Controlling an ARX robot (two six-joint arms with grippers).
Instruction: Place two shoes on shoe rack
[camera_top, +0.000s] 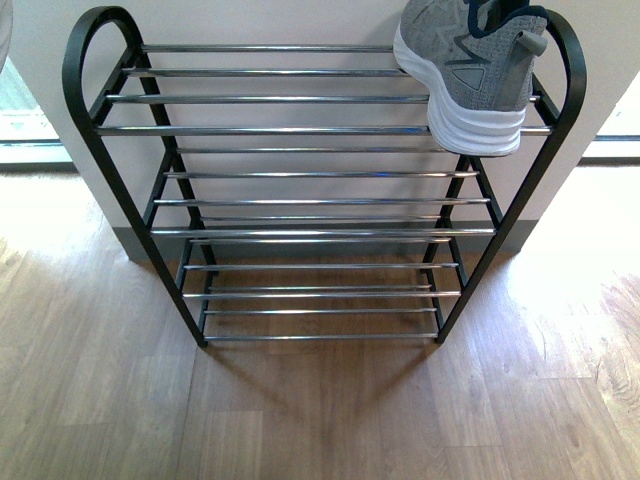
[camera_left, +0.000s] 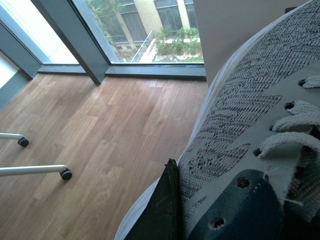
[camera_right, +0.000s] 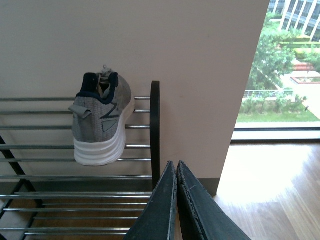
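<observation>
Resting heel-out on the top shelf of the one rack (camera_top: 280, 130), at the upper right of the front view, is one sneaker (camera_top: 470, 70), its white sole on the chrome rods just beside the rack's black end loop. A second sneaker (camera_left: 240, 115) fills the right half of the left wrist view, grasped by the left pincer (camera_left: 171, 175), of which only one dark finger (camera_left: 162, 212) shows, pressed against the knit side. At the bottom centre of the right wrist view the right pincer (camera_right: 176, 167) is clenched, its two fingers touching with nothing between them; two sneakers in all.
</observation>
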